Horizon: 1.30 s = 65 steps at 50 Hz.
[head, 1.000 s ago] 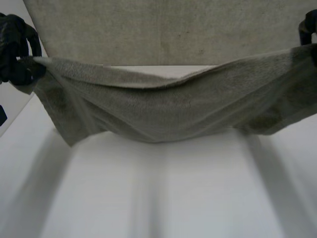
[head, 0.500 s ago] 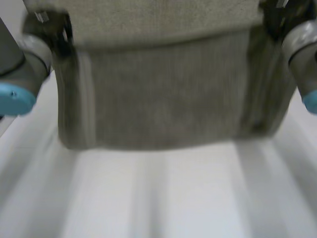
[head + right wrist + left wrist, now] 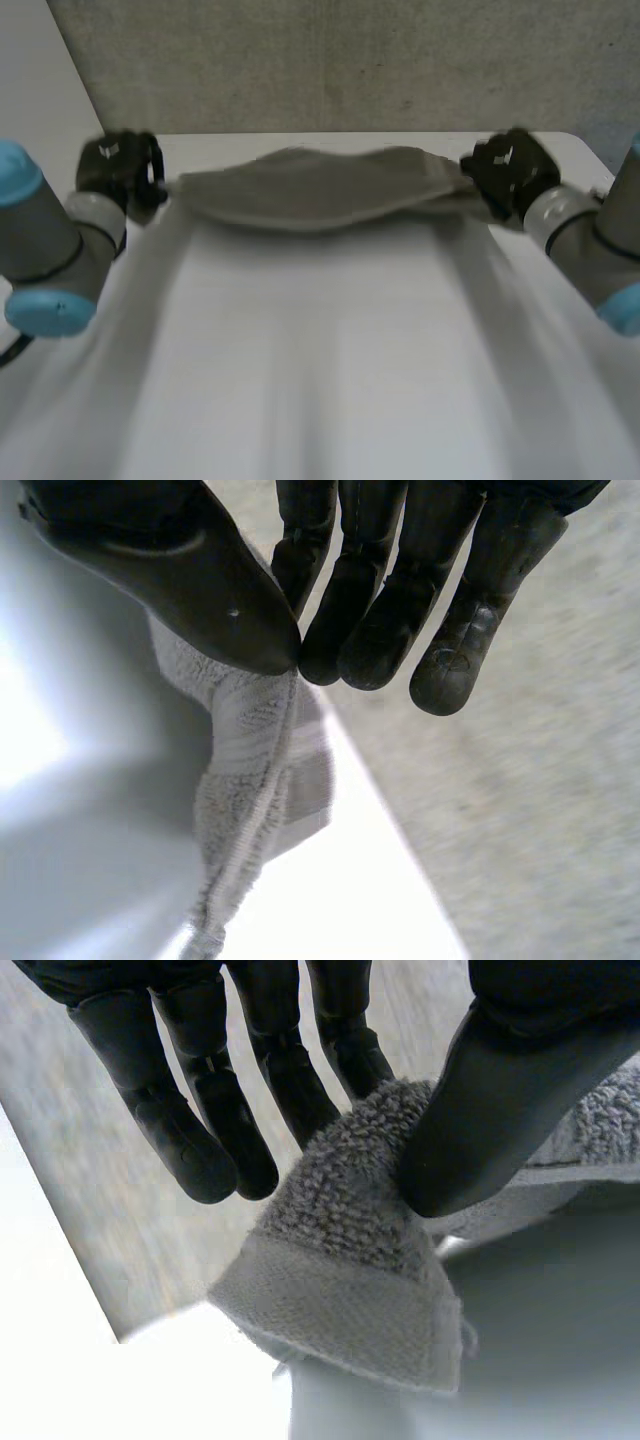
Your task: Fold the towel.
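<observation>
A grey-green towel [image 3: 320, 190] hangs stretched between my two hands, low over the far part of the white table [image 3: 320, 350]. My left hand [image 3: 120, 170] pinches the towel's left corner [image 3: 350, 1260] between thumb and fingers. My right hand [image 3: 510, 172] pinches the right corner [image 3: 255, 770] the same way, the cloth hanging down from its fingertips. The towel sags slightly in the middle and looks doubled.
A grey wall panel [image 3: 340, 65] rises just behind the table's far edge, close to both hands. The table's right far corner [image 3: 580, 150] lies beside my right hand. White tabletop spreads toward the near side.
Both hands have swung the towel from near and high to the far side of the table and lowered it. The hanging cloth now lies flatter and further from the camera.
</observation>
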{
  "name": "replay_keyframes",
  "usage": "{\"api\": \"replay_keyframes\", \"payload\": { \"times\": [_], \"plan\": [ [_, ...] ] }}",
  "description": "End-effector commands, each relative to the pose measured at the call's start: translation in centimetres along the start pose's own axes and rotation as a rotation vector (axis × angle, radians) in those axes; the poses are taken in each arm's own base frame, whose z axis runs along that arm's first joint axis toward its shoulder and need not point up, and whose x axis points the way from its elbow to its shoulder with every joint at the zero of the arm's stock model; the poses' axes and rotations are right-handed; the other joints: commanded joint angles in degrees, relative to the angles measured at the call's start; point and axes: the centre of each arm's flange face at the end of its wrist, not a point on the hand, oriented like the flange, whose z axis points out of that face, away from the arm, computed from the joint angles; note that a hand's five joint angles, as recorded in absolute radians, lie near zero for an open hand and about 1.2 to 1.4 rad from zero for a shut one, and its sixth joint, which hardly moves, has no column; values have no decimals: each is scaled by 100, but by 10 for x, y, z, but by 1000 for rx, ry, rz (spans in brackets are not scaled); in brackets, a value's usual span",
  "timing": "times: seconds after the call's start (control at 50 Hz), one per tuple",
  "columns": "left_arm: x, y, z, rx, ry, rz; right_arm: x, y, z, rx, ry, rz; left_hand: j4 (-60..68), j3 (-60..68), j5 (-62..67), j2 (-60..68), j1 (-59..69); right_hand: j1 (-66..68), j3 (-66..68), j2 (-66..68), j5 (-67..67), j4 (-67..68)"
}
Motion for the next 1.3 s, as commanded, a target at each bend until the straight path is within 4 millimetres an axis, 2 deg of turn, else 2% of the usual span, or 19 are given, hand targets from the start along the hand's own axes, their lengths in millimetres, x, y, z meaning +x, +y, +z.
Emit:
{"api": "replay_keyframes", "payload": {
  "times": [0.02, 0.06, 0.18, 0.28, 0.4, 0.46, 0.5, 0.56, 0.62, 0.66, 0.84, 0.96, 0.98, 1.0, 1.02, 1.04, 1.06, 1.22, 1.3],
  "plan": [
    [1, 36, -26, -102, 30, 37, -23, 19, -25, -58, -80, 29, -690, -886, 406, -683, -602, 399, 329, 312, 194, 313],
    [-1, 37, -33, -114, 32, 57, -9, -3, -52, -7, -52, 30, -690, -886, 406, -683, -602, 399, 329, 312, 194, 313],
    [-16, 3, -70, -54, -11, 119, 5, -22, -92, 33, 3, 19, -690, -886, 406, -683, -602, 399, 329, 312, 194, 313],
    [-21, -19, -95, 10, -10, 120, 34, -39, -135, 9, 83, 15, -690, -886, 406, -683, -602, 399, 329, 312, 194, 313],
    [-23, -37, -109, 70, 31, 125, 42, -45, -138, 32, 44, 11, -690, -886, 406, -683, -602, 399, 329, 312, 194, 313],
    [-24, -41, -103, 86, 29, 128, 38, -39, -123, 69, -30, 9, -690, -886, 406, -683, -602, 399, 329, 312, 194, 313],
    [-27, -29, -84, 44, 31, 120, 34, -28, -110, 55, -76, 22, -690, -886, 406, -683, -602, 399, 329, 312, 194, 313],
    [-25, -11, -60, -9, 37, 118, 32, 0, -62, -16, -123, 22, -690, -886, 406, -683, -602, 399, 329, 312, 194, 313],
    [-23, 9, -34, -53, 35, 115, 31, 8, -47, -45, -119, 7, -690, -886, 406, -683, -602, 399, 329, 312, 194, 313],
    [-21, 19, -21, -71, 29, 115, 25, 22, -17, -94, -114, -27, -690, -886, 406, -683, -602, 399, 329, 312, 194, 313],
    [-19, 59, 39, -116, -36, 155, 8, 33, 40, -71, -82, -66, -690, -886, 406, -683, -602, 399, 329, 312, 194, 313],
    [-7, 65, 60, -86, -25, 159, -1, 41, 77, -2, -2, -76, -690, -886, 406, -683, -602, 399, 329, 312, 194, 313],
    [-4, 66, 66, -74, -20, 158, -4, 44, 84, 12, 17, -82, -690, -886, 406, -683, -602, -1510, -1580, -1598, -1715, -1596],
    [-4, 66, 66, -74, -20, 158, -4, 44, 84, 12, 18, -82, -690, -886, 406, -683, -602, -1529, -1599, -1617, -1734, -1615],
    [-4, 66, 69, -68, -22, 160, -7, 47, 90, 19, 41, -87, -4368, -4564, -3272, -4361, -4280, -4877, -4947, -4964, -5081, -4963],
    [-4, 65, 69, -68, -23, 160, -6, 51, 94, 17, 71, -95, -4405, -4601, -3309, -4398, -4317, -6601, -6671, -6688, -6806, -6687],
    [-4, 66, 70, -77, -32, 161, -6, 51, 94, 17, 71, -95, -7690, -7886, -6594, -7683, -7602, -6601, -6671, -6688, -6806, -6687],
    [0, 48, 63, -74, -45, 147, -5, 54, 91, -31, 160, -80, -7668, -7864, -6572, -7661, -7581, -6601, -6671, -6688, -6806, -6687],
    [-2, 29, 49, -60, -47, 147, 11, 26, 60, -21, 198, 18, -7668, -7864, -6572, -7661, -7581, -6601, -6671, -6688, -6806, -6687]
  ]
}}
